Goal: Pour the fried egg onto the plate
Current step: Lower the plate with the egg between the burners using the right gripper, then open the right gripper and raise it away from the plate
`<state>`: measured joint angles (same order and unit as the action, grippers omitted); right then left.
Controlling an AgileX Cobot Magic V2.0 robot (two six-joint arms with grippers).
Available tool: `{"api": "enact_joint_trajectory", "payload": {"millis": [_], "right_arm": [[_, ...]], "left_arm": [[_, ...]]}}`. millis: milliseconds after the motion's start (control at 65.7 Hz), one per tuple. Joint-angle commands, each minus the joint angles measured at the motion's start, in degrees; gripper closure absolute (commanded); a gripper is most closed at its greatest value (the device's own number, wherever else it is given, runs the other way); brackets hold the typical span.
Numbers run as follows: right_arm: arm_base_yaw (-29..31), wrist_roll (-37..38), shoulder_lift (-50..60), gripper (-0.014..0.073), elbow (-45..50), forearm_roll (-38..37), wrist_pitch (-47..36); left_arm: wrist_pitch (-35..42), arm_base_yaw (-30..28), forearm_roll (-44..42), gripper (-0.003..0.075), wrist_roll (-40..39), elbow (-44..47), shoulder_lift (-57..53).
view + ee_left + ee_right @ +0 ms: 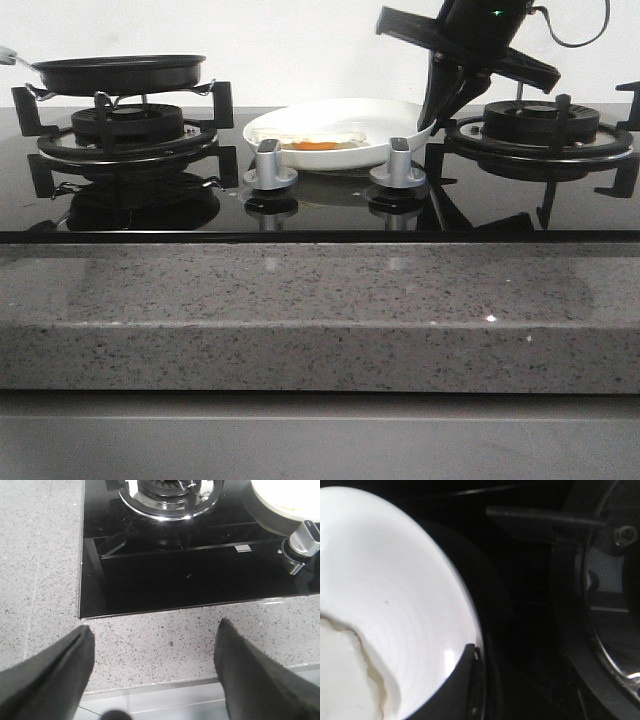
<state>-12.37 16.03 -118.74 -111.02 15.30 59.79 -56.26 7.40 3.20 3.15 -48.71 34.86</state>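
Note:
The white plate [340, 115] lies on the black glass hob between the two burners. The fried egg [320, 143], with its orange yolk, lies on it. My right gripper [437, 110] reaches down to the plate's right rim and is shut on it. In the right wrist view one dark finger [465, 680] lies over the rim of the plate [385, 580]; the egg's white edge [340, 680] shows beside it. My left gripper [154, 626] is open and empty over the stone counter's front edge; it does not show in the front view.
The black frying pan [120, 72] sits on the left burner [125, 125]. The right burner [540, 125] stands just right of my right gripper. Two silver knobs [268, 165] [400, 162] stand in front of the plate. The speckled counter [300, 300] runs along the front.

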Motion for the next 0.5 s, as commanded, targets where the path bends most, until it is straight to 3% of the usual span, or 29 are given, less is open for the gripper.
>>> {"api": "enact_joint_trajectory", "payload": {"millis": [0,91,152,487], "right_arm": [[0.3,-0.1,3.4,0.0487,-2.1,1.9,-1.3],[0.3,-0.1,3.4,0.0363,-2.1,1.9,-1.5],[0.3,-0.1,3.5,0.0325,-2.2,1.9,-1.7],[0.4,-1.2,9.2,0.0326,-2.3,2.1,-0.7]], "left_arm": [[4.2,0.5,0.6,0.0220,-0.7,-1.5,0.0],[4.2,0.5,0.6,0.0220,-0.7,-1.5,0.0],[4.2,0.5,0.6,0.0220,-0.7,-1.5,0.0],[4.2,0.5,0.6,0.0220,-0.7,-1.5,0.0]]}}
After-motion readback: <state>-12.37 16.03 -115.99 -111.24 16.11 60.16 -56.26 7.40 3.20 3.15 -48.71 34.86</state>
